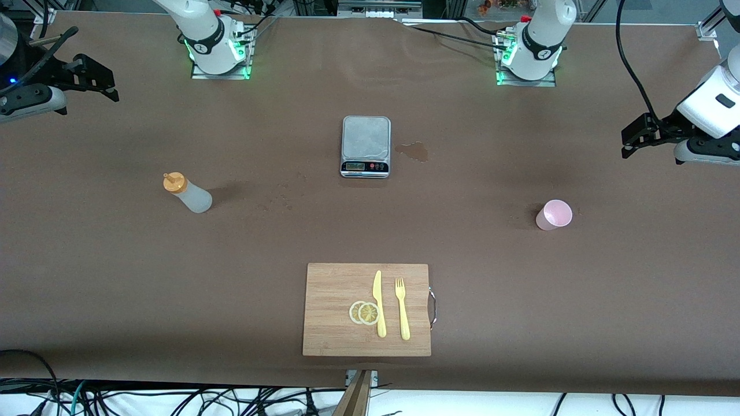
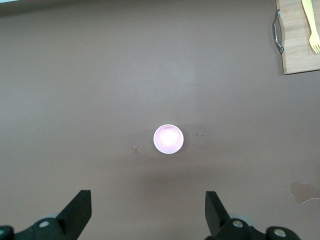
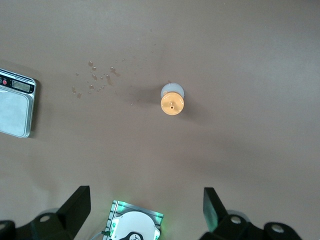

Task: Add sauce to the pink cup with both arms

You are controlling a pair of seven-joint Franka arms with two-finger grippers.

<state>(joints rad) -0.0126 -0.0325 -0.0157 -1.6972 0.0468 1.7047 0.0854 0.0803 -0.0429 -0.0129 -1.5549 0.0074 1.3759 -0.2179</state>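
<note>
The sauce bottle [image 1: 188, 193], frosted white with an orange nozzle cap, stands upright toward the right arm's end of the table. From above it shows in the right wrist view [image 3: 172, 102]. The pink cup [image 1: 554, 215] stands upright toward the left arm's end, its open mouth showing in the left wrist view [image 2: 168, 139]. My right gripper [image 1: 95, 78] hangs high over its end of the table, open and holding nothing [image 3: 146, 202]. My left gripper [image 1: 635, 137] hangs high near the cup's end, open with nothing between its fingers [image 2: 148, 205].
A small kitchen scale [image 1: 366, 145] sits mid-table with a wet spill [image 1: 413, 151] beside it. Nearer the front camera lies a wooden cutting board [image 1: 335, 289] carrying a yellow knife [image 1: 378, 303], a fork [image 1: 402, 309] and lemon slices [image 1: 364, 312].
</note>
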